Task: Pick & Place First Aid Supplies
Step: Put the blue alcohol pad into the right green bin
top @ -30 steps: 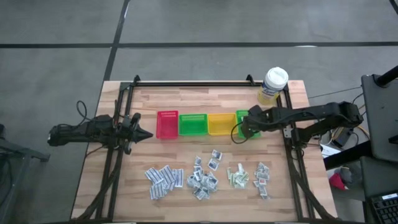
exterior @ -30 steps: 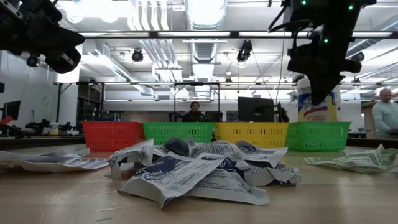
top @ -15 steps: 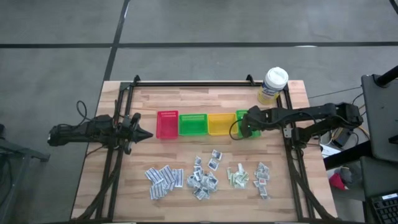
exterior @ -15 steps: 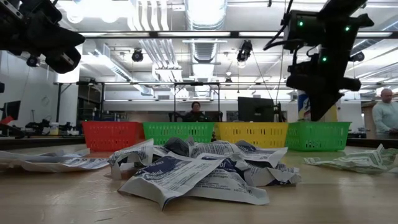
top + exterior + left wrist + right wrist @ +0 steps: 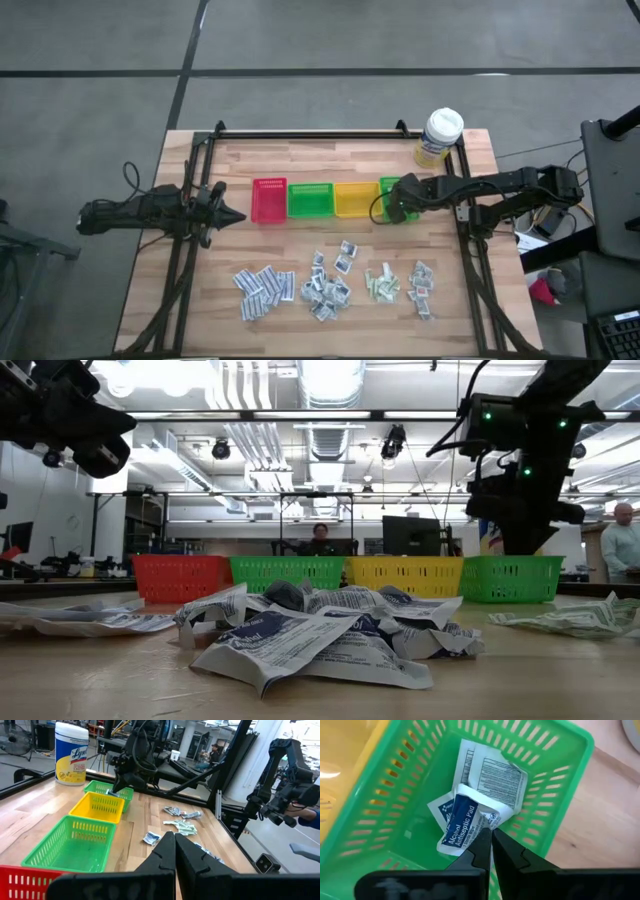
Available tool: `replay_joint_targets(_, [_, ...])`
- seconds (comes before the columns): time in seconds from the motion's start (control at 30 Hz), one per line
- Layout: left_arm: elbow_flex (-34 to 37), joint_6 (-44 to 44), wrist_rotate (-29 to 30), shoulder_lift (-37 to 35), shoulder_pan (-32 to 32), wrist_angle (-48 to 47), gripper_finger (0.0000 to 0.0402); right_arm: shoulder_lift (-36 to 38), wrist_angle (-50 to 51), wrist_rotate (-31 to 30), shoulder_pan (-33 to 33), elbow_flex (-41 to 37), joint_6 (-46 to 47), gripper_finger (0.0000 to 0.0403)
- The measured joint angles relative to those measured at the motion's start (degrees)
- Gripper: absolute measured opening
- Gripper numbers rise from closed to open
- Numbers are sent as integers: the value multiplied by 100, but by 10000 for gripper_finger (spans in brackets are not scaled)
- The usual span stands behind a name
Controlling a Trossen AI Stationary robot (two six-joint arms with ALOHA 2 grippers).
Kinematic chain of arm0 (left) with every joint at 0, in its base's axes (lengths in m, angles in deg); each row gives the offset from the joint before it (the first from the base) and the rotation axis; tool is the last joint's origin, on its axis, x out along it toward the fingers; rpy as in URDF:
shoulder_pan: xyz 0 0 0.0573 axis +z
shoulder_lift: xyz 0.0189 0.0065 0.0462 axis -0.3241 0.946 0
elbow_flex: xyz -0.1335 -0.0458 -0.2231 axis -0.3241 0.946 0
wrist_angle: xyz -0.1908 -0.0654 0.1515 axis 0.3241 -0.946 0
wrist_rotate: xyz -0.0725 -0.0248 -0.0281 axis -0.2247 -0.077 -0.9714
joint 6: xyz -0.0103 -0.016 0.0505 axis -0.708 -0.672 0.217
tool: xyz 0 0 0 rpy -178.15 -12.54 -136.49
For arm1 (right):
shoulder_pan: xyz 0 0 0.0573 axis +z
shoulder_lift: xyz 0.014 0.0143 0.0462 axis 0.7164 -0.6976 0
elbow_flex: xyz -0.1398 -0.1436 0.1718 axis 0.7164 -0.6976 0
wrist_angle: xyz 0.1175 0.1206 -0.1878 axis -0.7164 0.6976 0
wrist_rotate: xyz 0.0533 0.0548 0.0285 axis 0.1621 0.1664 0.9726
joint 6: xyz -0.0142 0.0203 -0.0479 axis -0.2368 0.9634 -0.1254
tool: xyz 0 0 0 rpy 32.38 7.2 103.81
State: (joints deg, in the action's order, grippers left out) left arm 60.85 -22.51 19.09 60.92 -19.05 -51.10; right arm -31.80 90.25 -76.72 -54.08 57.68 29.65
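My right gripper (image 5: 490,836) is shut on a white-blue antiseptic sachet (image 5: 463,822) and points down into the rightmost green bin (image 5: 380,795), which also shows in the high view (image 5: 392,213). Under the held sachet, a white printed sachet (image 5: 496,774) lies flat on the bin's floor. Several heaps of first aid supplies (image 5: 328,285) lie on the wood near the table's front edge. At the table's left side my left gripper (image 5: 238,216) hangs shut and bare, clear of everything. My right gripper pinches the sachet at its crumpled white end (image 5: 489,820) between its two fingers. The fingers come from above, slanting down into the bin. The sachet's blue printed part spreads out below the fingertips; I cannot tell whether it touches the sachet beneath.
A row of bins stands across the table's middle: red (image 5: 269,200), green (image 5: 310,200), yellow (image 5: 354,200), then the green one under my right gripper. A yellow wipes tub (image 5: 440,135) stands at the far right corner. Black frame rails (image 5: 185,260) run along both sides.
My right gripper has gone down with the sachet toward the rightmost green bin; in the low view its fingertips now reach the bin's rim. It has stayed shut.
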Motion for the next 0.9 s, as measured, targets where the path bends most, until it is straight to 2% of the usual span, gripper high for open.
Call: replay_joint_targets(0.9, [0,0,1,0,2,0,0,0,-240,24,4,-7,-480,19])
